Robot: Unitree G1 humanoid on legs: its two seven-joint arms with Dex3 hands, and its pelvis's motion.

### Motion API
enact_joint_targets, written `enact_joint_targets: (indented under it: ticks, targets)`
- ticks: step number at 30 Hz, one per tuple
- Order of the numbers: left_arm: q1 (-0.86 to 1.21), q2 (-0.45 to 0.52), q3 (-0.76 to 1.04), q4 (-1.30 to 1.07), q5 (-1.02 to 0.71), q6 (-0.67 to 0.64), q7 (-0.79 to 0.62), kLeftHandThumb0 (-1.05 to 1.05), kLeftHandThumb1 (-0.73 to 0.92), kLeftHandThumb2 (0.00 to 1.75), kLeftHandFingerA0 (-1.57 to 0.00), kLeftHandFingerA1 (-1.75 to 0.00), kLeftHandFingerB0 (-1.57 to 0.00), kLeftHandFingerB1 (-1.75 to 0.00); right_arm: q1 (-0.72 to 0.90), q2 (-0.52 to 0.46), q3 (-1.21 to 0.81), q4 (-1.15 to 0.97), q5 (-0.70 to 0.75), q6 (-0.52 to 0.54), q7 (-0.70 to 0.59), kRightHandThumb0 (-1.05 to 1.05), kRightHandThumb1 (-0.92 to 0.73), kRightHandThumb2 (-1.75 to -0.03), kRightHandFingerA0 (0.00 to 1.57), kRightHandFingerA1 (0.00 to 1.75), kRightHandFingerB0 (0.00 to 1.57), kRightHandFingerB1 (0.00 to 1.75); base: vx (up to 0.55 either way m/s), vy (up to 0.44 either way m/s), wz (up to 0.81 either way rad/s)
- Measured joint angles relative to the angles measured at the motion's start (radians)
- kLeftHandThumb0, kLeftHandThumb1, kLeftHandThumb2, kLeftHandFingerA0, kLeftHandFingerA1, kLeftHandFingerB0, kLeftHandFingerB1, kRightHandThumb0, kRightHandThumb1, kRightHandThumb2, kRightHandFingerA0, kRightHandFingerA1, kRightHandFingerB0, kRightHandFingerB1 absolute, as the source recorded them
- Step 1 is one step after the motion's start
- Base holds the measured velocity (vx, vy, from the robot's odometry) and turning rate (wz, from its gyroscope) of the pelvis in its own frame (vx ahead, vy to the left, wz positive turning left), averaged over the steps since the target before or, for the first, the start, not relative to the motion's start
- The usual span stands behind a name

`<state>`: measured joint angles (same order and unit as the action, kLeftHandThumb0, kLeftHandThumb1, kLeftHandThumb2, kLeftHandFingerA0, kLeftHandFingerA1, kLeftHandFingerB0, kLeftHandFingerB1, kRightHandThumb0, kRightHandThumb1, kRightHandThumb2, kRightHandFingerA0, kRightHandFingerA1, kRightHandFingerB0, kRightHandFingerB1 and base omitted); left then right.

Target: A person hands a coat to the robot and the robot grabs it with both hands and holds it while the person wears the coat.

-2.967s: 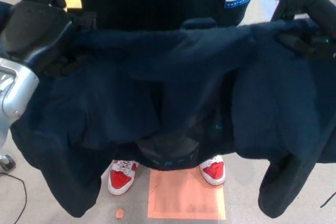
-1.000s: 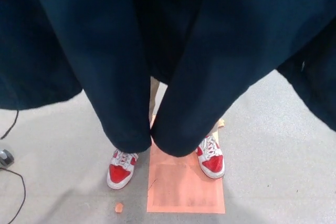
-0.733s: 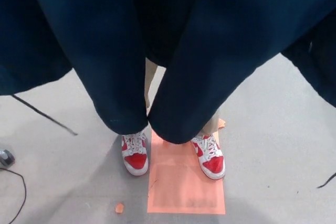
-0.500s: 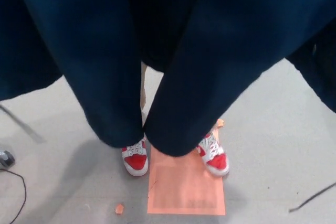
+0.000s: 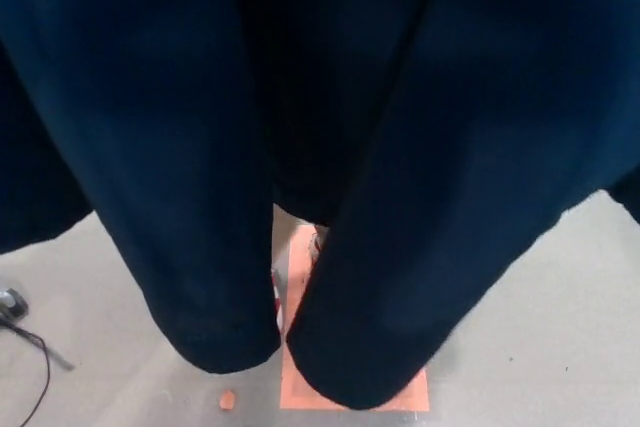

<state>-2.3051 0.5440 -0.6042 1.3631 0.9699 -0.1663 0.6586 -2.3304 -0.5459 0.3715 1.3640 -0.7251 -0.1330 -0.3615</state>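
Head camera looks down, close behind coat, floor below.

Coat hangs in front, sleeves side by side, above the floor mat

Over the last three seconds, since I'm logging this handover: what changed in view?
The dark blue coat now fills most of the frame, its hanging parts lifted higher. Both robot hands, which showed at the start, have risen out of view, and the coat hides nearly all of the person's red and white shoes. The orange floor mat, small orange scrap and black cable stayed put.
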Motion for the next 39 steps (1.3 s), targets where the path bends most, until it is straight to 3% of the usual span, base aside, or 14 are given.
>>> enact_joint_targets:
  ticks: [8,17,21,39]
  targets:
    - [-0.011,0.0,-0.008,0.003,0.001,0.0,-0.028,-0.44,0.85,0.66,-0.95,-1.75,-0.72,-1.6,0.0,-0.005,0.017,0.002,-0.014,0.007,0.018,-0.44,-0.8,-0.64,0.94,1.75,0.72,1.6,0.0,0.0,0.0]
    - [-0.013,0.0,-0.011,0.002,0.003,0.0,-0.034,-0.44,0.85,0.66,-0.95,-1.75,-0.74,-1.6,0.0,-0.011,0.018,0.004,-0.018,0.007,0.023,-0.44,-0.8,-0.64,0.93,1.75,0.77,1.54,0.0,0.0,0.0]
    - [-0.013,0.0,-0.012,0.002,0.004,0.0,-0.034,-0.42,0.86,0.67,-0.92,-1.75,-0.66,-1.63,0.001,-0.014,0.019,0.003,-0.02,0.007,0.022,-0.41,-0.79,-0.64,0.93,1.75,0.75,1.54,0.0,0.0,0.0]
    - [0.014,-0.001,-0.029,-0.009,0.011,-0.002,-0.017,-0.4,0.83,0.65,-0.89,-1.75,-0.62,-1.6,0.019,-0.023,0.035,0.003,-0.027,0.008,0.025,-0.41,-0.81,-0.64,0.89,1.75,0.7,1.56,0.0,0.0,0.0]
